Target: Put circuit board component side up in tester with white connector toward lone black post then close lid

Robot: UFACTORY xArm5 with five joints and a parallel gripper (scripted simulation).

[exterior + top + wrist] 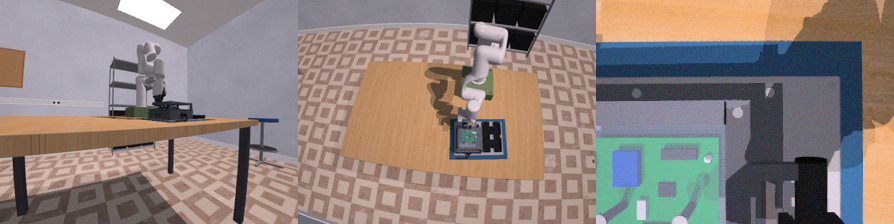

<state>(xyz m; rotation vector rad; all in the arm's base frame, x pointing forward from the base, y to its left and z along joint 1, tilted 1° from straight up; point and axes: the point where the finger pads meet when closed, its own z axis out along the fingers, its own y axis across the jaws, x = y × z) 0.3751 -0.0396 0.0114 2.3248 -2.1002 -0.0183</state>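
Observation:
The green circuit board (469, 137) (656, 175) lies flat in the grey tester (459, 145) (168, 114), component side up. A silver pin (707, 159) shows through one of its holes. The dark frame lid (179, 103) (696, 92) lies level over the tester, around the board. My gripper (468, 123) (158, 98) is at the tester's far edge and is shut on the lid's bar. In the wrist view its fingertips are mostly cut off at the bottom edge. A black upright cylinder (811, 185) stands right beside them. The black tray (492, 137) is empty.
Tester and tray sit on a blue mat (504, 140) (811, 60) on the wooden table (396, 117) (84, 129). The arm's green base block (489, 87) (135, 111) is behind them. A metal shelf (511, 25) stands beyond the table, a stool (261, 134) to the right.

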